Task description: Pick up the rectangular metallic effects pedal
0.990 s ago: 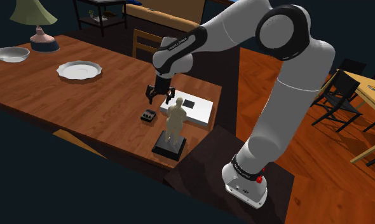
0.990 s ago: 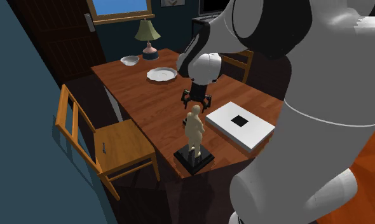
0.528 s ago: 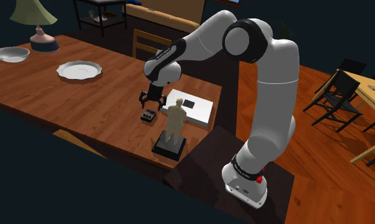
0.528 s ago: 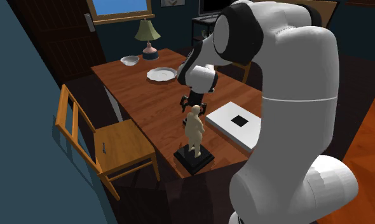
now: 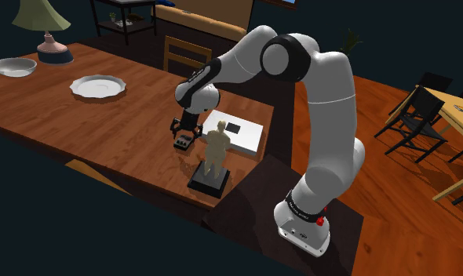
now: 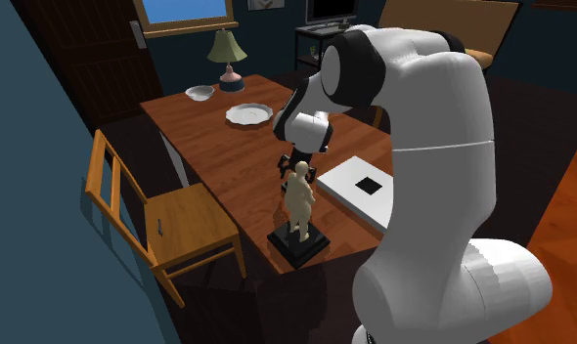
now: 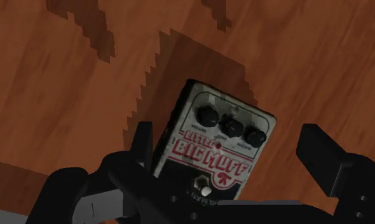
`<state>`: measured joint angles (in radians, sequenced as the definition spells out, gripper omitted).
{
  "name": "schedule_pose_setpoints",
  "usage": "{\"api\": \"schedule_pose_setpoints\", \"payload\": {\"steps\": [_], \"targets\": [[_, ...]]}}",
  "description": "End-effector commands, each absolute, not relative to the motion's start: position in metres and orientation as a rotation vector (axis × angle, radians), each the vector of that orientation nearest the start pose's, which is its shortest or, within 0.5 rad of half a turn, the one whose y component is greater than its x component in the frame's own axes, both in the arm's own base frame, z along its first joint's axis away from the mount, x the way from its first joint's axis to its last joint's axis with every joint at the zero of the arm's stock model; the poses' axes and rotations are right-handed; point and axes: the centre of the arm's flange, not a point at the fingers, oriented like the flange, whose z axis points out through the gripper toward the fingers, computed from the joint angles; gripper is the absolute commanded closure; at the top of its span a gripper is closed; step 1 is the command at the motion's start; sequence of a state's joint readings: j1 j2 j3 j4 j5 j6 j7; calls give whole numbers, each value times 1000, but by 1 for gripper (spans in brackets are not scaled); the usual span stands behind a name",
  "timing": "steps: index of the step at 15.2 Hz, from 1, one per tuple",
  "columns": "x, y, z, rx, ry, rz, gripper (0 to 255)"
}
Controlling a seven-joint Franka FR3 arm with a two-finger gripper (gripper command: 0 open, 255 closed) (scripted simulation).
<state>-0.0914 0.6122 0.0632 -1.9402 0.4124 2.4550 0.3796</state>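
The gripper hangs with fingers apart on either side of the pedal, which lies flat on the wooden table. This looks like the approach; next, probably lower a little and squeeze. The wrist view shows knobs and red lettering; the shoulder view adds a figurine nearby.

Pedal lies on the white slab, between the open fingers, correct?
One detail is off: the wrist view shows the pedal lying on the brown wooden table, between the open fingers of the gripper.
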Motion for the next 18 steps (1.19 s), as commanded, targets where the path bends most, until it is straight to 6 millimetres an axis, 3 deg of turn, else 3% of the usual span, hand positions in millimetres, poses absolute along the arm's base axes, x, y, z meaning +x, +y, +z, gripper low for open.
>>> {"api": "schedule_pose_setpoints", "payload": {"steps": [1,3,4,13,18], "targets": [[608,-18,142,-2674,1055,212,0],[608,-18,142,-2674,1055,212,0],[608,-18,142,-2674,1055,212,255],[608,-18,142,-2674,1055,212,255],[608,-18,168,-2674,1055,212,255]]}}
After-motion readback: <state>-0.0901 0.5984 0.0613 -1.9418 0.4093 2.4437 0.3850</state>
